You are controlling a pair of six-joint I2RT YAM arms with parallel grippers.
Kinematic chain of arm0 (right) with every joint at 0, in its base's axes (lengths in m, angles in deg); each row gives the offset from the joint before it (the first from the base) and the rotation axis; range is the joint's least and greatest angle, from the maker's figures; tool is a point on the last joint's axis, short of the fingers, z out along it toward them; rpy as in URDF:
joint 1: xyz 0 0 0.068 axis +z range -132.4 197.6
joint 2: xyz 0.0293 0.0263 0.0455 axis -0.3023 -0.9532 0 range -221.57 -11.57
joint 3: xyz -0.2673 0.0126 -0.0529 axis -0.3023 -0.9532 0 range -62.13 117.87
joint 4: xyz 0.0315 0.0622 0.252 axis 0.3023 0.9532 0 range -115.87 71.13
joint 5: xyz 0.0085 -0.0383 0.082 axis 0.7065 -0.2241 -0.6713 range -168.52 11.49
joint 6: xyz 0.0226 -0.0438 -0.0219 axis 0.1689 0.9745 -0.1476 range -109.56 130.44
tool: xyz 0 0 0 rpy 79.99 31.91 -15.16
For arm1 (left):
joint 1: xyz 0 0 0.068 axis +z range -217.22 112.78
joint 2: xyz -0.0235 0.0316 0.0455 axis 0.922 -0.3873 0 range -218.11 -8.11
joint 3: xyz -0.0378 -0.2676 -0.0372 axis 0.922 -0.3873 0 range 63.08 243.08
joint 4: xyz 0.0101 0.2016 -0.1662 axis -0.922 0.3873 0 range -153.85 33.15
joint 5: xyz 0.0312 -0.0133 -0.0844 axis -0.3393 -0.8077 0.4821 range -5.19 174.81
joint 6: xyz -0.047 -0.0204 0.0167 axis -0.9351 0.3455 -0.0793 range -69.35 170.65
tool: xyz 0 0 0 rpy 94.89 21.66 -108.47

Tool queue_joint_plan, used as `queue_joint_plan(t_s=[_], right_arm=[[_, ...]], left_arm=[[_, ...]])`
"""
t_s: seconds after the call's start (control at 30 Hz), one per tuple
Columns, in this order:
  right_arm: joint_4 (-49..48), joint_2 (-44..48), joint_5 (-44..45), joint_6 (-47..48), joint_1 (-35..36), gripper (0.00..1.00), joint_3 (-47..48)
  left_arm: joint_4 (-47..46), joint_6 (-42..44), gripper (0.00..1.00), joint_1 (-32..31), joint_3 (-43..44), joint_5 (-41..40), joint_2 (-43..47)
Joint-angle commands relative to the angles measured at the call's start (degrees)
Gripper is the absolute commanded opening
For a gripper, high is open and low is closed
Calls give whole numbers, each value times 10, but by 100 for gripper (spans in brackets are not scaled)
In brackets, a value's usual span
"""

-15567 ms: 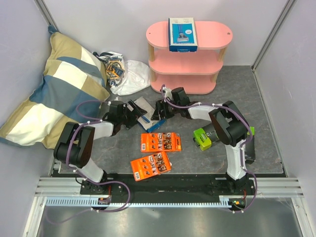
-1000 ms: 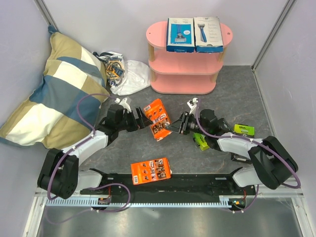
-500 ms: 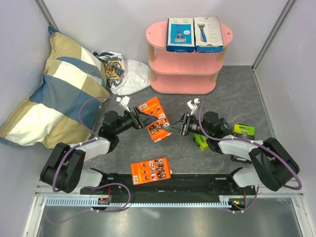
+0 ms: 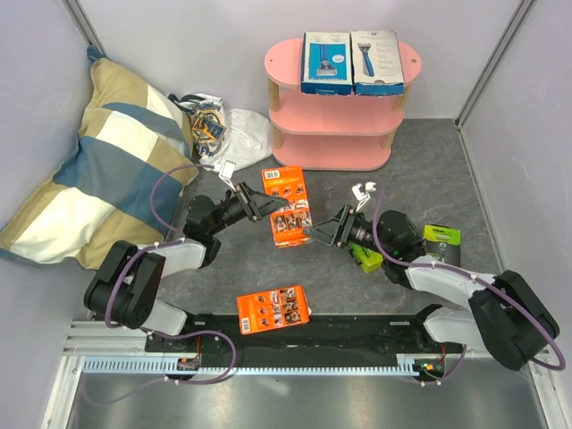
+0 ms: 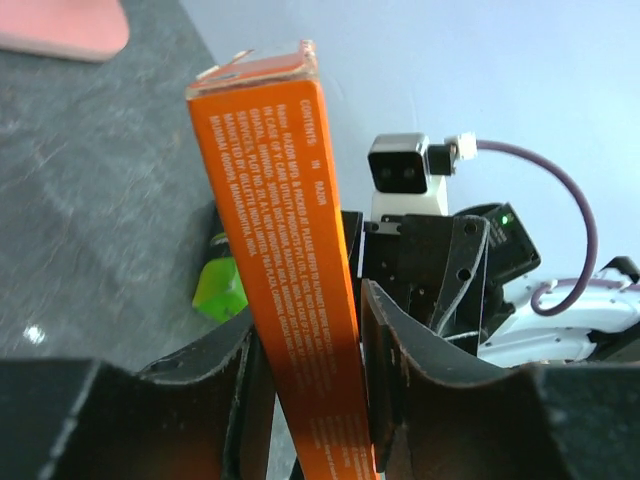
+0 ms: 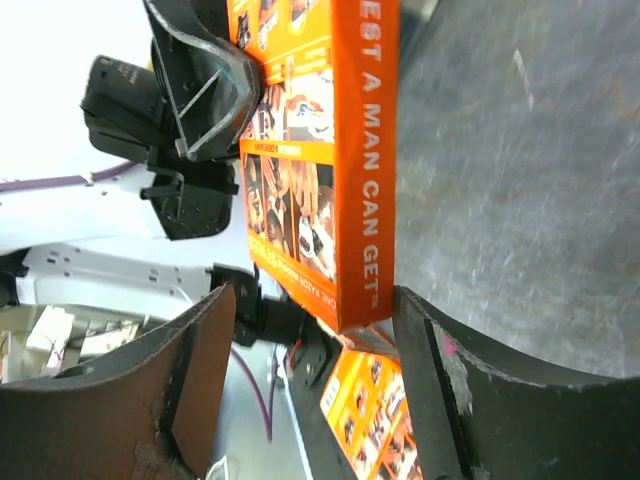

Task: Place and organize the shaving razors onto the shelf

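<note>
Clamping an orange card [image 4: 286,204] edgewise, the left gripper [image 4: 266,207] faces the right gripper [image 4: 315,234], spread wide around its other edge.

We see our left gripper [image 5: 305,315] clamping an upright orange card [image 5: 285,220] edge-on, with a green box [image 5: 220,292] beyond it.

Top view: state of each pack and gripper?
Left gripper, shut on raised orange card.
Right gripper, open around that card's end.
Flat orange card, lying on table.
Blue box, on shelf top tier.
White box, beside it, same tier.
Green box, on table by right arm.
</note>
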Motion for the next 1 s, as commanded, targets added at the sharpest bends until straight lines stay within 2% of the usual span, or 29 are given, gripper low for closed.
queue_joint_plan(t_s=[0.0, 0.07, 0.3, 0.63, 0.8, 0.9, 0.97], right_arm=[[-3, 36, 48, 11, 3, 72, -13], [-24, 32, 53, 0, 3, 72, -21], [-97, 8, 107, -27, 4, 72, -64], [-186, -35, 115, -42, 4, 70, -56], [-266, -100, 99, -74, 7, 64, -52], [-309, -126, 91, -89, 10, 58, -46], [-324, -135, 83, -95, 12, 51, -42]], left_arm=[[-79, -45, 39, 0, 59, 8, -28], [-113, -70, 35, 0, 70, 12, -52], [-198, -130, 31, 0, 88, 23, -111], [-235, -160, 29, -1, 96, 36, -133], [-246, -168, 29, -5, 98, 35, -140], [-251, -172, 29, -9, 100, 35, -148], [-257, -174, 29, -9, 101, 32, -154]])
